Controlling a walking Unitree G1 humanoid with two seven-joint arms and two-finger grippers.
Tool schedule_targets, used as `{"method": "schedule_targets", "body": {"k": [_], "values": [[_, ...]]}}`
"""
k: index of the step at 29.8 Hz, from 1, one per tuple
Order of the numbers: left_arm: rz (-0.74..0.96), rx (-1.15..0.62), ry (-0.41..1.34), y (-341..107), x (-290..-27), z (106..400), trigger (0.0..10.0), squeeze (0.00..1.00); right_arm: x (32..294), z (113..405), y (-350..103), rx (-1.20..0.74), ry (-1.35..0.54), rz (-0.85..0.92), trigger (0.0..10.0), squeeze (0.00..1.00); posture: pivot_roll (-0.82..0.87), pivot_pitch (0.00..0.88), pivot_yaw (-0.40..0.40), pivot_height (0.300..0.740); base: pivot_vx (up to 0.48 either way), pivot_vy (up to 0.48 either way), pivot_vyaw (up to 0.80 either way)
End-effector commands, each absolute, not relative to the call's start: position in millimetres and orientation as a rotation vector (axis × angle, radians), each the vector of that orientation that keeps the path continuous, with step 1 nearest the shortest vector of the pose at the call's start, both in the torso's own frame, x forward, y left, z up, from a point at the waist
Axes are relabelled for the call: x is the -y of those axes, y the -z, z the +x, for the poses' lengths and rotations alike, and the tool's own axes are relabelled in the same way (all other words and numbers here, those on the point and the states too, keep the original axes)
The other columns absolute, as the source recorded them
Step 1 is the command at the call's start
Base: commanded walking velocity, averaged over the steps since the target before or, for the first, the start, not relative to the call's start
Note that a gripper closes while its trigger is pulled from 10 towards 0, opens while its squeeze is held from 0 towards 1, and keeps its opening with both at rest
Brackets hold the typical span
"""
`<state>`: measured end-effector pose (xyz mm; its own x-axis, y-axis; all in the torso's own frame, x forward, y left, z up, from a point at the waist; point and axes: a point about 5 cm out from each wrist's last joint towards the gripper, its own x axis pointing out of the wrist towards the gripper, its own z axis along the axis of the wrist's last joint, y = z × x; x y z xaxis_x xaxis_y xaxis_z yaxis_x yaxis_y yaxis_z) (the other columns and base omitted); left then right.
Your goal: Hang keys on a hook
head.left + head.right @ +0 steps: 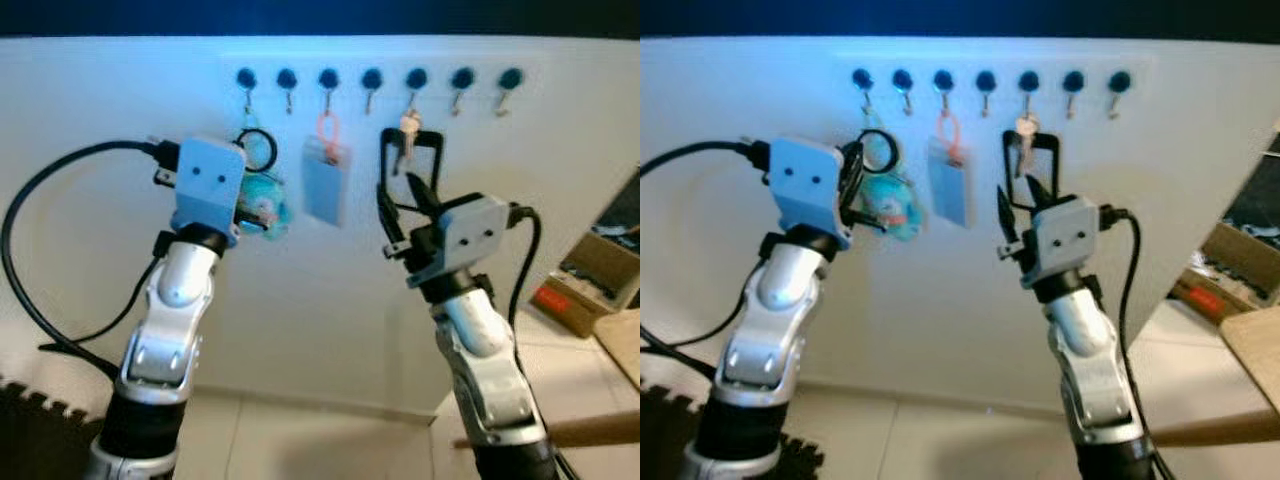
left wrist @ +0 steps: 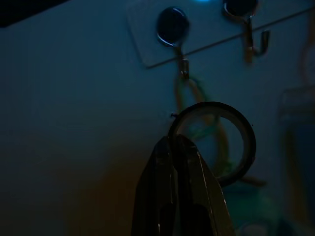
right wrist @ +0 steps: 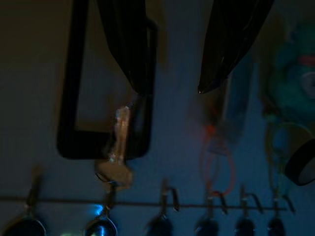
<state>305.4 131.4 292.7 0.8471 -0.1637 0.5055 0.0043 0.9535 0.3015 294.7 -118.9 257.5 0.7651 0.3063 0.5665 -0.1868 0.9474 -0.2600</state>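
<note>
Seven hooks (image 1: 371, 80) line the wall. Left gripper (image 2: 179, 147) pinches the black key ring (image 2: 231, 135), seemingly beneath the first hook. Right gripper (image 1: 405, 215) is spread beside the hung key (image 1: 408, 130).

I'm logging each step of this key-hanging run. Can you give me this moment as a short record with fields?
Hook rail: row of seven dark-knobbed hooks on the white wall
Left gripper: raised near the leftmost hook, shut on a black ring
Teal charm: hangs under the leftmost hook
Blue card holder: hangs on the third hook by an orange loop
Keys: hang on the fifth hook with a black rectangular loop
Right gripper: open, just below the keys
</note>
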Motion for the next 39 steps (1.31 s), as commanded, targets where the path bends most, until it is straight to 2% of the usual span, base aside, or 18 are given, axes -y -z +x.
{"method": "schedule_targets", "body": {"k": [1, 10, 16, 23, 30, 35, 39], "values": [[0.301, 0.582, 0.099, -293, -129, 298, 10.0, 0.0, 121, 294, -255, 0.643, -0.266, -0.199, 10.0, 0.0, 0.01, 0.175, 0.091, 0.74, 0.0, 0.0, 0.0], [0.324, 0.676, 0.061, -302, -125, 288, 10.0, 0.0, 121, 294, -255, 0.641, -0.27, -0.201, 10.0, 0.0, 0.01, 0.173, 0.086, 0.74, 0.0, 0.0, 0.0], [0.382, 0.741, 0.06, -306, -110, 285, 10.0, 0.0, 120, 295, -256, 0.644, -0.277, -0.198, 10.0, 0.0, 0.01, 0.169, 0.079, 0.74, 0.0, 0.0, 0.0], [0.359, 0.744, 0.016, -312, -92, 315, 10.0, 0.0, 106, 294, -267, 0.688, -0.338, -0.179, 10.0, 0.0, 0.0, 0.17, 0.082, 0.74, 0.0, 0.0, 0.0], [0.37, 0.729, -0.027, -316, -95, 332, 10.0, 0.0, 91, 289, -281, 0.744, -0.399, -0.159, 10.0, 0.0, -0.01, 0.172, 0.089, 0.74, 0.0, 0.0, 0.0], [0.38, 0.717, -0.03, -313, -96, 334, 10.0, 0.0, 90, 288, -284, 0.755, -0.401, -0.153, 10.0, 0.0, -0.01, 0.173, 0.087, 0.74, 0.0, 0.0, 0.0], [0.394, 0.682, -0.071, -301, -107, 339, 10.0, 0.0, 89, 288, -288, 0.765, -0.405, -0.145, 10.0, 0.0, -0.01, 0.173, 0.085, 0.74, 0.0, 0.0, 0.0]]}}
